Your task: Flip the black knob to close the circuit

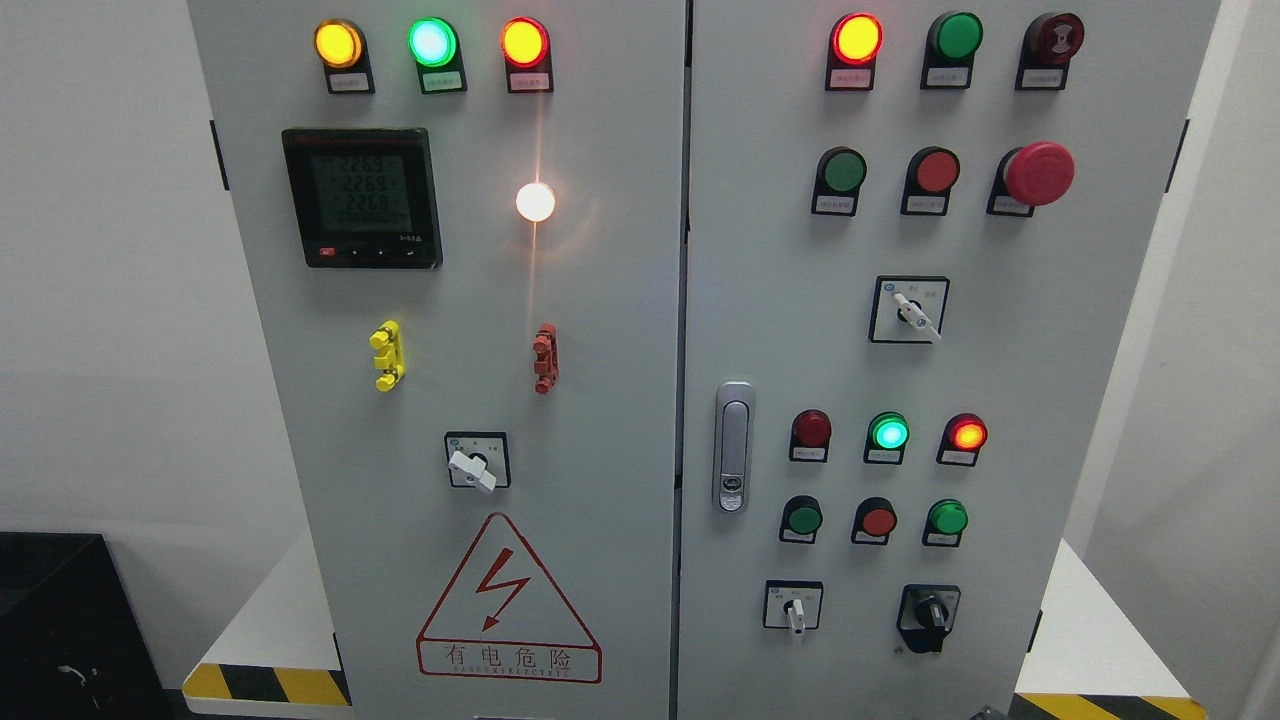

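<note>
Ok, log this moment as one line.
view: head | black knob: lower right door, handle near upright | hands: not in view | panel lamps: several lit

White walls (110, 300) both sides; black cabinet (60, 620) lower left; hazard-striped plinth (265, 685) below.
</note>
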